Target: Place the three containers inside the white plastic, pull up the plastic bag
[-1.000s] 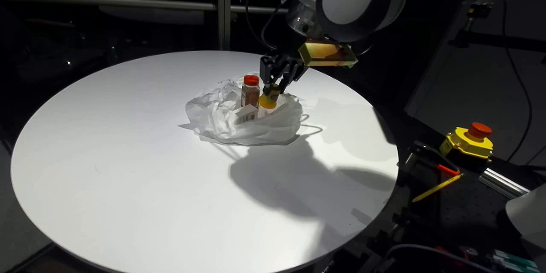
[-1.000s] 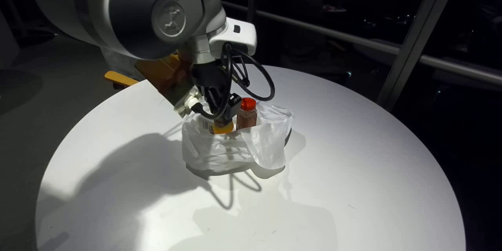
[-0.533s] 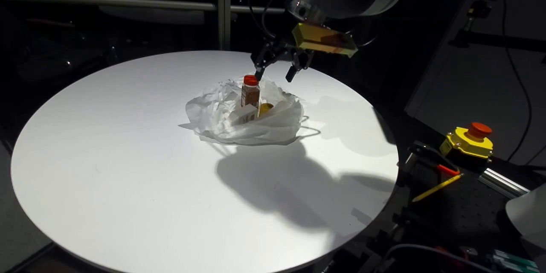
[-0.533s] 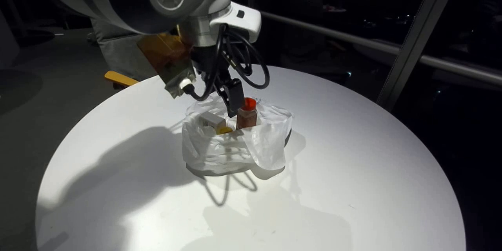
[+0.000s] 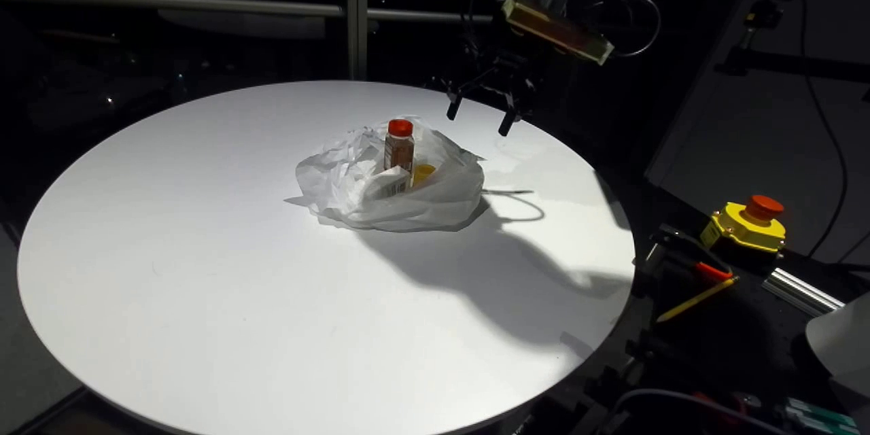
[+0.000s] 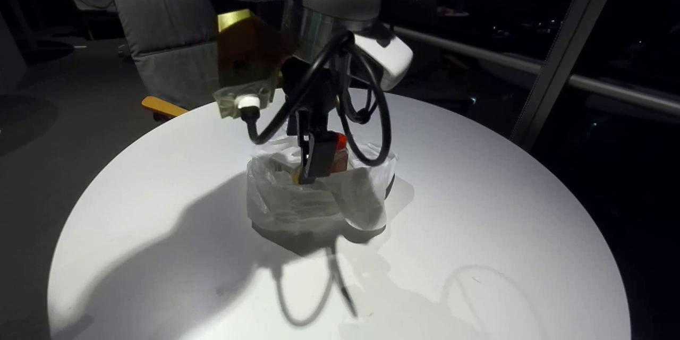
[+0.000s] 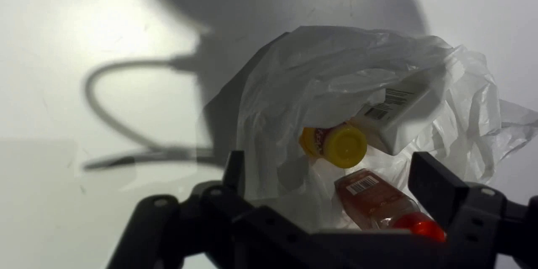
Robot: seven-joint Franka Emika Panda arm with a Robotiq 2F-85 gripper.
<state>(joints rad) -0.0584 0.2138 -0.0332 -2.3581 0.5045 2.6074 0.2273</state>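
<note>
Your red-capped bottle (image 5: 399, 151), yellow tub (image 7: 345, 146) and white box (image 7: 396, 117) are all inside the white plastic bag (image 5: 428, 209), which sits slumped on the round table (image 5: 238, 285) with its mouth facing up. The bottle stands upright, its cap above the rim; the tub and box sit lower, close beside each other, and you cannot tell for certain whether they touch. Your gripper (image 5: 479, 117) hangs above the table off to one side of the bag, jaws spread wide, holding nothing.

The loading looks finished, so the step facing you is most likely pulling up the bag, not yet begun. It calls for a good bite of plastic: the flap (image 6: 364, 202) drooping outside the rim in an exterior view is one candidate, as no handle can be made out surely. Set the fingers (image 7: 437, 183) either side of the film, close firmly, then lift straight and slowly. Keep clear of the tall bottle, which a finger could topple. A shallow, one-sided pinch may slip or tip everything toward the low edge.
</note>
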